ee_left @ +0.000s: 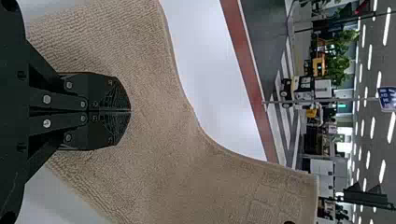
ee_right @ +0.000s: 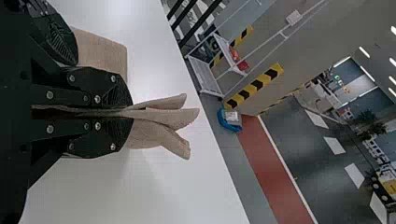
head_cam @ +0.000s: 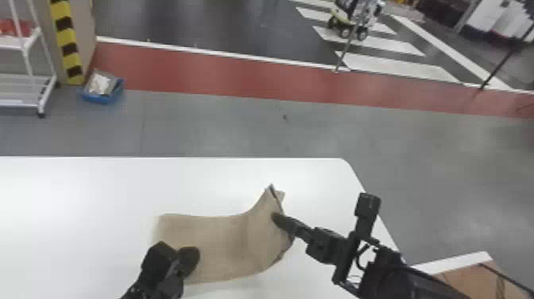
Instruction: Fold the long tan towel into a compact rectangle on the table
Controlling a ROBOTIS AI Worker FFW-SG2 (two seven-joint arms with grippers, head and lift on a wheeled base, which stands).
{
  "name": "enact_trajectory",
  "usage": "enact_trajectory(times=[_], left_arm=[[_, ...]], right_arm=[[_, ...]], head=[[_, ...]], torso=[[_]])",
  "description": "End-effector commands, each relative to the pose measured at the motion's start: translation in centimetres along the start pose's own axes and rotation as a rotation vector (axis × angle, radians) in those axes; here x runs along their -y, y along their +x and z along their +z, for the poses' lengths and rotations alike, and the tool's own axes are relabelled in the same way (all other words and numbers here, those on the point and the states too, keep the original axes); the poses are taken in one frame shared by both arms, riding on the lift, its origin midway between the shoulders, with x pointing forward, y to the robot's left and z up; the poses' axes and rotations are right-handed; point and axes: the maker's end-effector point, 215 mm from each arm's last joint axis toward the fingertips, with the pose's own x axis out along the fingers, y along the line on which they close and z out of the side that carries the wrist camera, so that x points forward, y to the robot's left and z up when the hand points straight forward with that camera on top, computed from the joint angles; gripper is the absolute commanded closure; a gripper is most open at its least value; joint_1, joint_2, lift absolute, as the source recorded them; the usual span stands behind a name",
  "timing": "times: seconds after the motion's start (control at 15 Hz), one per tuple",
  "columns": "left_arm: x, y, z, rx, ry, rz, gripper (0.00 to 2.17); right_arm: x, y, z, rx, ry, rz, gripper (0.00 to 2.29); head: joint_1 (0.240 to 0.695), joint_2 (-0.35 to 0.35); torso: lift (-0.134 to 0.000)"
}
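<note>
The tan towel (head_cam: 222, 242) lies across the white table, its right end raised and bent up. At that end my right gripper (head_cam: 277, 218) holds the raised edge. In the right wrist view the right gripper (ee_right: 131, 112) is shut on the towel (ee_right: 163, 116), whose layers fan out past the fingertips. Over the towel's near left part is my left gripper (head_cam: 190, 256). The left wrist view shows the left gripper (ee_left: 130, 111) with its fingers together over the towel's surface (ee_left: 159, 93); whether they touch the cloth, I cannot tell.
The white table (head_cam: 79, 191) ends at a far edge and a rounded right corner. A cardboard box (head_cam: 473, 278) stands low at the right. Beyond, on the floor, are a blue bin (head_cam: 104, 97) and a white rack (head_cam: 28, 89).
</note>
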Motion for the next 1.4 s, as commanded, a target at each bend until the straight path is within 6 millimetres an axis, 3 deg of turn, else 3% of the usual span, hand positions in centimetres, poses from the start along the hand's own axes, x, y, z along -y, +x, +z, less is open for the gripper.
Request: enact_trajectory(times=[0.0, 0.2, 0.4, 0.53, 0.67, 0.8, 0.93, 1.13, 1.33], left_arm=[[0.1, 0.0, 0.0, 0.003, -0.003, -0.002, 1.9], [0.8, 0.1, 0.2, 0.006, -0.002, -0.012, 1.9], [1.5, 0.1, 0.6, 0.023, -0.012, -0.024, 1.9], [1.3, -1.0, 2.0, 0.073, -0.026, -0.024, 1.9], [-0.3, -2.7, 3.3, 0.112, -0.053, -0.006, 1.9], [-2.6, -3.0, 2.0, 0.073, -0.048, 0.017, 1.9], [-3.5, -2.7, 0.3, 0.038, -0.031, 0.032, 1.9], [-3.7, -2.3, -1.4, 0.011, -0.005, 0.037, 1.9], [-3.6, -2.1, -1.5, 0.009, -0.001, 0.035, 1.9]], right_arm=[[-3.1, 0.7, -0.2, -0.016, -0.027, 0.041, 1.06], [-6.8, 1.4, -0.7, -0.031, -0.038, 0.092, 1.06], [-8.9, 2.9, -1.0, -0.019, -0.074, 0.103, 1.06], [-9.0, 3.3, -1.3, -0.027, -0.085, 0.095, 1.06], [-8.7, 3.2, -1.4, -0.029, -0.084, 0.087, 1.06], [-8.5, 3.0, -1.5, -0.031, -0.08, 0.082, 1.06], [-8.4, 2.8, -1.7, -0.03, -0.08, 0.082, 1.06], [-9.1, 3.0, -2.2, -0.044, -0.077, 0.095, 1.06], [-10.6, 3.9, -1.9, -0.048, -0.096, 0.106, 1.06]], head=[[0.695, -0.35], [0.695, -0.326], [0.695, -0.291], [0.695, -0.276], [0.695, -0.263], [0.695, -0.252], [0.695, -0.231], [0.695, -0.2], [0.695, -0.184]], torso=[[0.0], [0.0], [0.0], [0.0], [0.0], [0.0], [0.0], [0.0], [0.0]])
